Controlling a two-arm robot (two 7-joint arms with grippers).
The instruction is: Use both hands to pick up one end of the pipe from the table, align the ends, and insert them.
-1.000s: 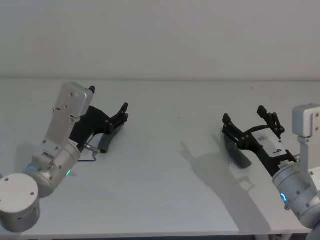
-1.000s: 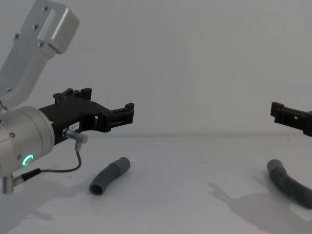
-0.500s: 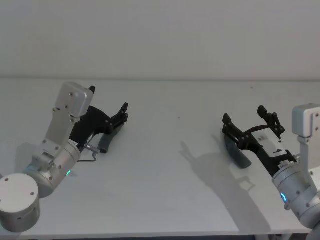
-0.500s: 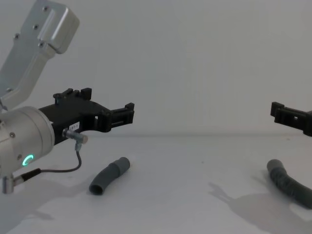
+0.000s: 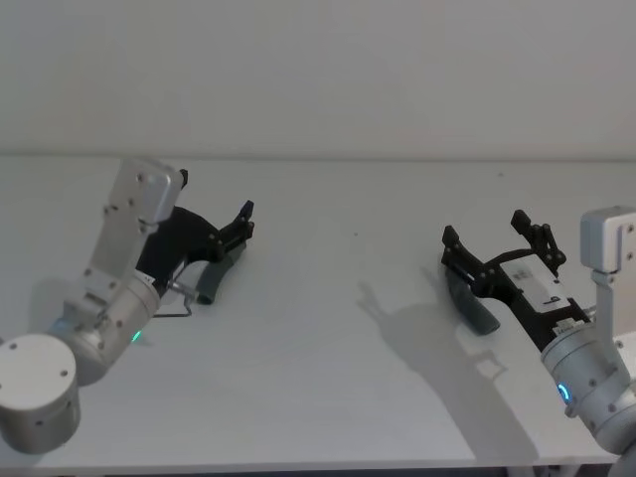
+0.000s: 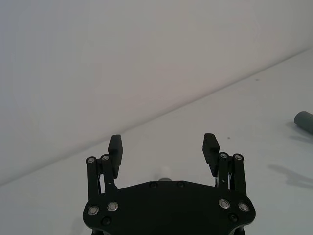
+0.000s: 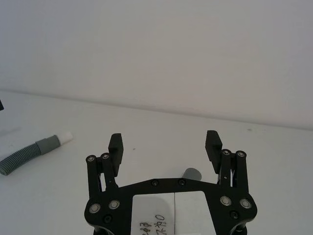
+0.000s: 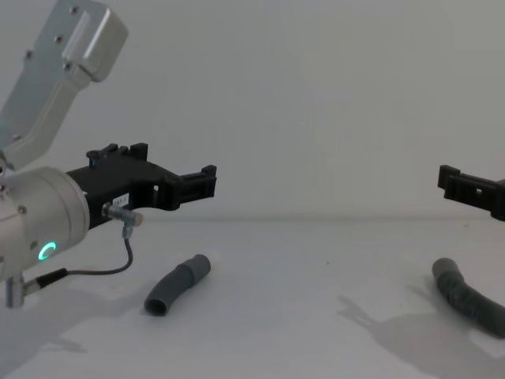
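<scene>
Fingers [image 6: 116, 147] of the left gripper [image 6: 163, 143] stood wide apart with nothing between them, and those of the right gripper [image 5: 484, 227] were spread the same way, empty. Neither piece was off the bench [image 5: 328, 189]. The short hose [image 8: 177, 284] lay under and just ahead of the left gripper, and the long hose [image 8: 467, 298] lay under the right one, the two well apart. In the right wrist view the short hose carried a whitish tip [image 7: 65, 138] past its cuff. The socket [image 7: 193, 174] of the long hose showed just below the right gripper's fingers.

By the look of it this was the approach before the grasp, with aligning and inserting all to come. The next move called for each gripper to drop over its hose and close on the cuff a little behind the end, leaving tip and socket mouth free to meet.

The left arm [image 5: 119, 248] reached in from the near left, its wrist ring [image 8: 47, 253] glowing green, with the gripper about level above the bench and pointing forward and inward. The right arm [image 5: 596, 368] came from the near right, its gripper aimed forward and inward, hovering over the hose.
</scene>
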